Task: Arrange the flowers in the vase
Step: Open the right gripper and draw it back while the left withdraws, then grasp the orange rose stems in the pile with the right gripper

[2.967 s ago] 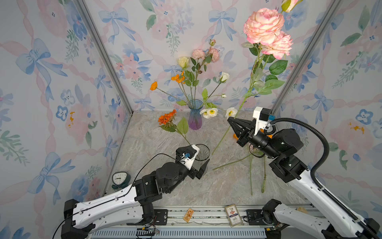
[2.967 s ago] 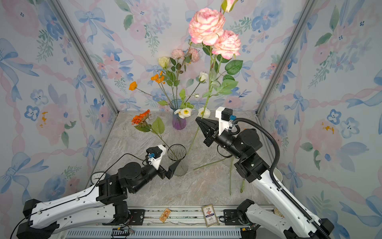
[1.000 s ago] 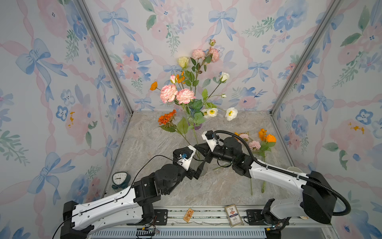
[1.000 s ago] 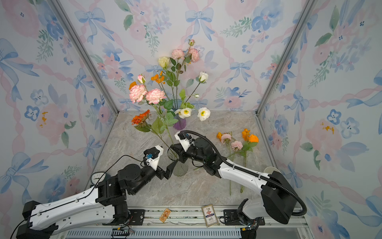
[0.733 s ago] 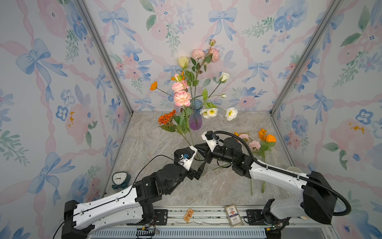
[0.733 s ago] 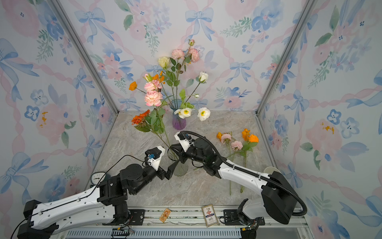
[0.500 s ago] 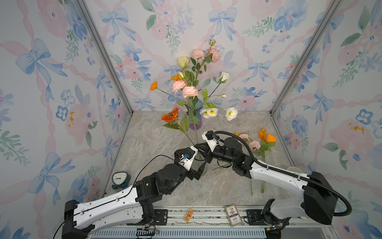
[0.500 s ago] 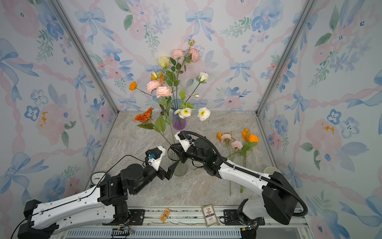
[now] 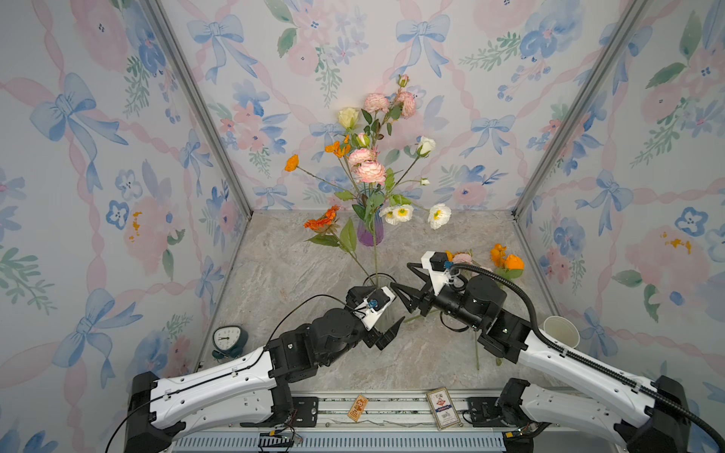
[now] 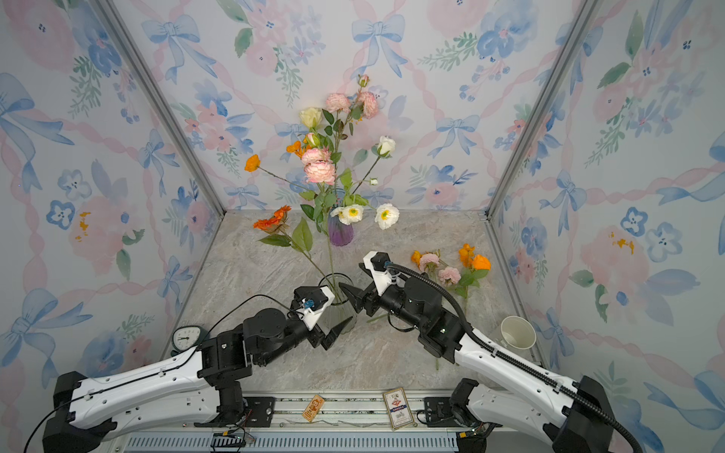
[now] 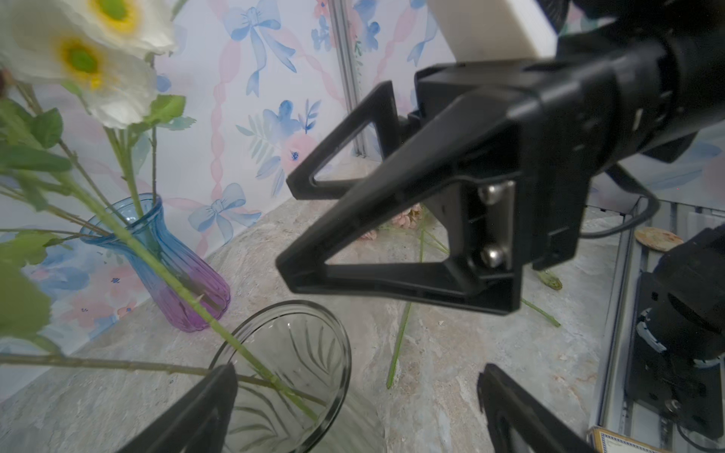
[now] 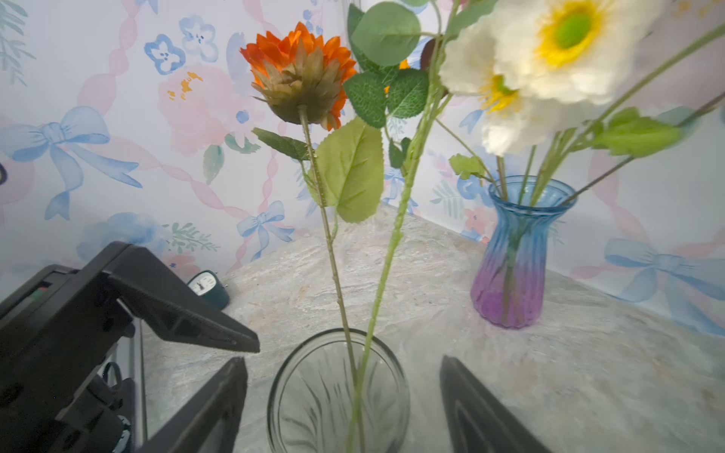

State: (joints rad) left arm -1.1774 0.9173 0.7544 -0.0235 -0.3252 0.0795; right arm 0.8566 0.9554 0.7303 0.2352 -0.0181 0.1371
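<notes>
Tipping hazard: left gripper [image 11: 357,376] and right gripper [image 12: 343,364], both released, flank the clear vase [image 10: 340,313] just below centre in both top views, holding leaning rose stem [image 12: 392,243] and gerbera [image 12: 302,66], which any brush on withdrawal could seemingly topple.

In the clear glass vase [image 10: 327,284] stand an orange gerbera [image 10: 272,220] and twin pink roses [image 10: 320,171] — both long-stemmed — leaning apart.

clear vase [image 12: 298,392] of glossy ribbed glass on a matt, stone-look tabletop [image 12: 588,372].

Left pincer [image 11: 359,374], right pincer [image 12: 343,362]: jaws spread, tips facing.
</notes>
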